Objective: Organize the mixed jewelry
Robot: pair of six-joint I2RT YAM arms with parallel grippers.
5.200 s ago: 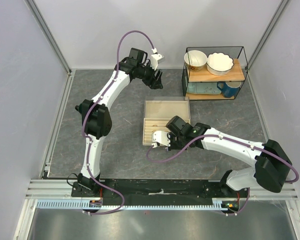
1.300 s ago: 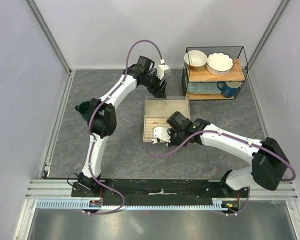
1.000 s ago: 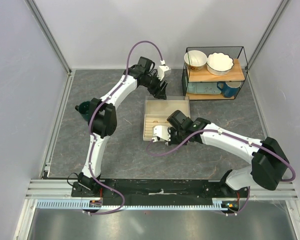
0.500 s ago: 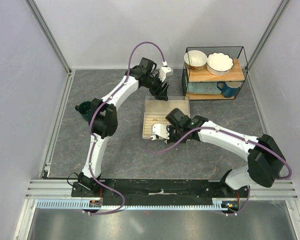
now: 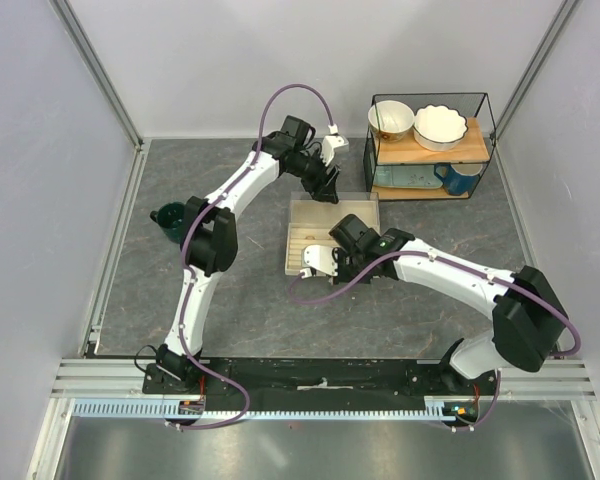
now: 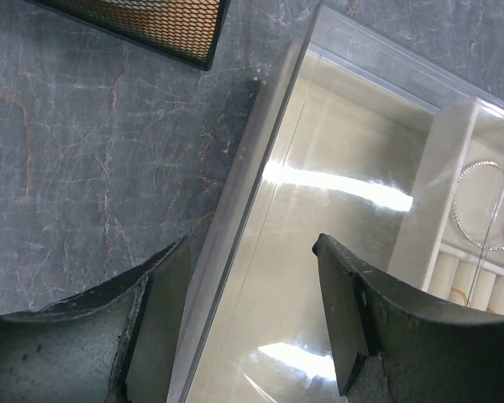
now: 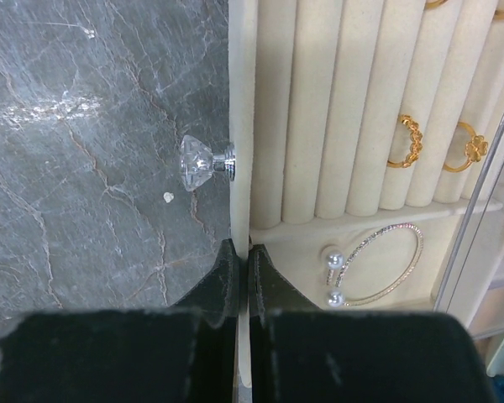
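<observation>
The beige slotted tray box [image 5: 332, 213] lies mid-table. In the right wrist view my right gripper [image 7: 243, 252] is shut on its thin front wall [image 7: 242, 101], just below a crystal knob [image 7: 200, 162]. Inside lie gold rings [image 7: 406, 139] in the roll slots and a thin silvery hoop [image 7: 385, 262] with two pearl ends. From above, the right gripper [image 5: 310, 268] sits at the box's near edge, right of its middle. My left gripper [image 5: 325, 192] is open at the far edge; its fingers [image 6: 161, 311] straddle the clear lid's rim [image 6: 260, 159]. The hoop [image 6: 485, 208] shows through the lid.
A black wire shelf [image 5: 430, 147] with two bowls and a blue mug [image 5: 458, 178] stands at the back right; its mesh base [image 6: 151, 21] is close to the left gripper. A dark green object [image 5: 166, 215] sits at the left behind the left arm.
The left gripper has moved right and nearer, onto the box's far edge. The right gripper has shifted away from the bases with the box's front wall.
</observation>
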